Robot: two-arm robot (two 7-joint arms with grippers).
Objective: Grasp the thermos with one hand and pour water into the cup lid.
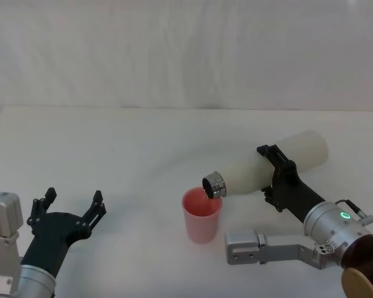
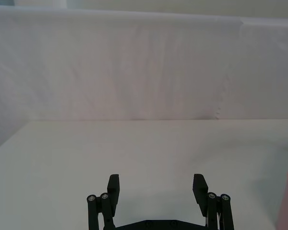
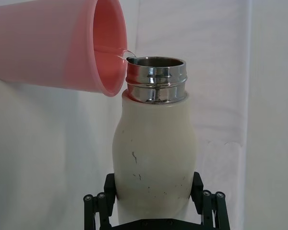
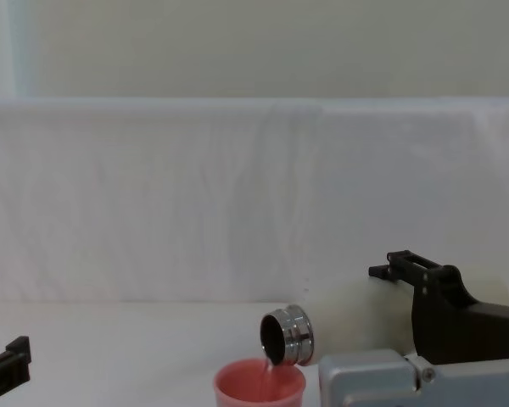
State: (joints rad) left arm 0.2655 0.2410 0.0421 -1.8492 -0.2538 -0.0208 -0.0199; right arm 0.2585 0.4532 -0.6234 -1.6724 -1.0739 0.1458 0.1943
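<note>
My right gripper [image 1: 275, 175] is shut on the cream-white thermos [image 1: 270, 166] and holds it tipped nearly on its side above the table. Its steel neck [image 1: 214, 185] hangs just over the rim of the pink cup lid [image 1: 202, 215], which stands upright near the table's middle front. A thin stream of water runs from the neck [image 3: 156, 79] into the cup lid [image 3: 62, 45]. In the right wrist view the fingers [image 3: 197, 184] clamp the thermos [image 3: 153, 153] by its lower body. My left gripper [image 1: 70, 208] rests open at the front left, away from both.
The white table [image 1: 143, 143] stretches back to a white cloth backdrop [image 1: 186, 49]. My right forearm [image 1: 280, 245] lies low along the front right, just right of the cup lid.
</note>
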